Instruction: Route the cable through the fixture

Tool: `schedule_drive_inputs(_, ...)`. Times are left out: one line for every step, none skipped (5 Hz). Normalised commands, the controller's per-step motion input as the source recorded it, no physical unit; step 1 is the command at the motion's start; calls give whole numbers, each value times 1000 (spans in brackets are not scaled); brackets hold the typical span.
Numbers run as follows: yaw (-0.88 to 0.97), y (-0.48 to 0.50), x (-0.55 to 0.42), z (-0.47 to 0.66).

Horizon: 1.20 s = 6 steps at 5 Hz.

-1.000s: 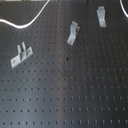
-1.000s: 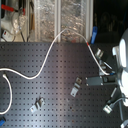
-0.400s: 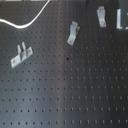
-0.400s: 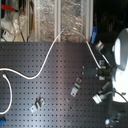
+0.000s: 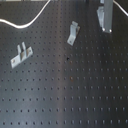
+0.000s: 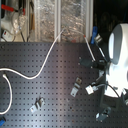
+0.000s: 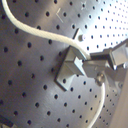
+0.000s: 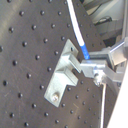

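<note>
In both wrist views the gripper (image 8: 95,67) has its fingers pinched shut on the cable (image 8: 80,35), right against a metal bracket (image 8: 62,75) bolted to the black pegboard (image 8: 25,45). In the second exterior view the cable (image 6: 47,60) curves from the arm (image 6: 117,55) across the board twd. the second exterior view's left. Two more brackets (image 5: 73,33), (image 5: 21,55) stand apart from it in the first exterior view.
</note>
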Motion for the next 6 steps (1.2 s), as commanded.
schedule_drive_inputs(-9, 166, -96, 299)
schedule_drive_inputs(-294, 203, -170, 304)
schedule_drive_inputs(-171, 56, -369, 185)
schedule_drive_inputs(-80, 32, -317, 120)
schedule_drive_inputs(0, 1, 0, 29)
schedule_drive_inputs(-54, 105, 55, 390)
